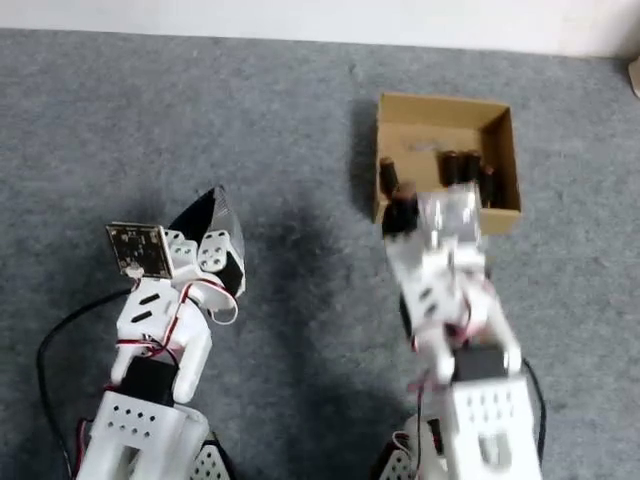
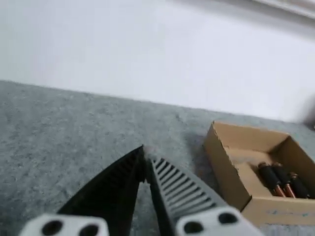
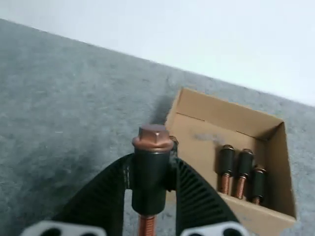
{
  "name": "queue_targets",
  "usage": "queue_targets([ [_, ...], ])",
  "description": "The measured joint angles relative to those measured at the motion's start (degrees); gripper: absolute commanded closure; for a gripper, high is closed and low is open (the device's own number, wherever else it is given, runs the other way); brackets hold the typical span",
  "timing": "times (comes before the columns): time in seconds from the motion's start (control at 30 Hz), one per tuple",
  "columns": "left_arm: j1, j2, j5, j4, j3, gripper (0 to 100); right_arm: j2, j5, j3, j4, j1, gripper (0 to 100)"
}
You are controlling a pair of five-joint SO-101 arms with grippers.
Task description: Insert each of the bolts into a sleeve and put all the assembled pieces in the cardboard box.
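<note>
**Sleeved bolt held at the box's corner, four pieces already inside**

The right gripper (image 3: 151,169) is clamped on a sleeved bolt (image 3: 149,183). The black sleeve is pinched upright between the two ribbed fingers. The copper hex head (image 3: 153,137) sits on top of the sleeve, and the threaded shank pokes out below it. The piece is at the near corner of the cardboard box (image 3: 227,112); whether it is over the rim or just short of it cannot be told.

Besides a fourth by the opposite wall, three assembled pieces (image 3: 241,172) lie side by side in the box, against one side wall. The right wrist view shows their black sleeves and copper shanks plainly. In the high view they are only dark shapes (image 1: 462,166) inside the box (image 1: 440,104).

The left gripper (image 2: 145,158) is well away from the box (image 2: 222,156). Its tips are pressed together with nothing between them, above the grey mat (image 1: 300,150). In the high view it (image 1: 214,206) points up the mat.
</note>
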Motion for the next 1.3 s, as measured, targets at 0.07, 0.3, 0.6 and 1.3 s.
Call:
queue_targets([
  [0.07, 0.00, 0.00, 0.00, -2.29, 1.67, 99, 12.22, 0.00, -9.58, 0.00, 1.32, 99.4],
  [0.3, 0.00, 0.00, 0.00, -6.86, 2.90, 99, 54.86, 0.00, -46.86, 10.90, 6.51, 99.4],
  [0.6, 0.00, 0.00, 0.00, -6.86, 2.90, 99, 100.13, 0.00, -95.56, 29.98, 11.25, 99.4],
  [1.3, 0.00, 0.00, 0.00, -6.86, 2.90, 99, 136.09, 0.00, -153.23, 54.68, 12.13, 67.0],
])
